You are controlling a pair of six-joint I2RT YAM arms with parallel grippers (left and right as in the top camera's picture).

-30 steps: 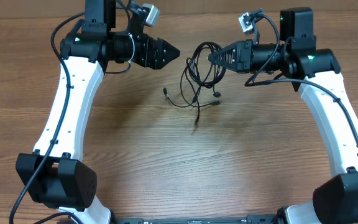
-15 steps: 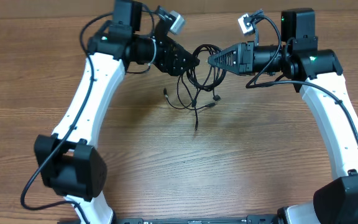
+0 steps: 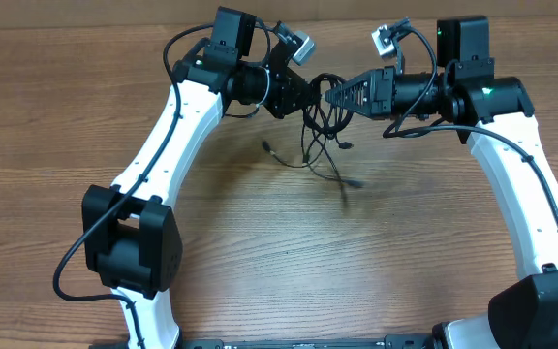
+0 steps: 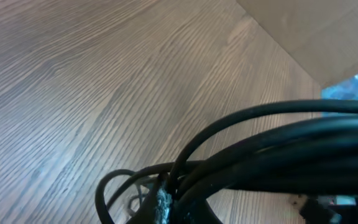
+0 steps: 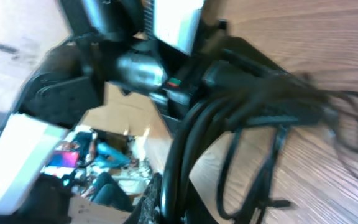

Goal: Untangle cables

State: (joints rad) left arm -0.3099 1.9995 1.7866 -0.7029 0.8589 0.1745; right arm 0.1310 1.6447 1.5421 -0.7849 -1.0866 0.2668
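**At twelve o'clock: arms meet on the bundle**

Within the last second the left gripper (image 3: 306,95) has swung in from ten o'clock, nose to nose with the right gripper (image 3: 331,94), which is clamped on the cables (image 3: 318,118). Left claw: cannot tell, strands cross the lower right of its lens. One tail flung toward five o'clock. Judged: handover to the left gripper is near. Cords thin, black, glossy, limp loops; table (image 3: 260,252) matt wood grain.

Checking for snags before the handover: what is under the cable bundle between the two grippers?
The wooden table shows beneath the cables, their loose plug ends hanging in the air above it. The bundle's top is covered by the left gripper and right gripper.
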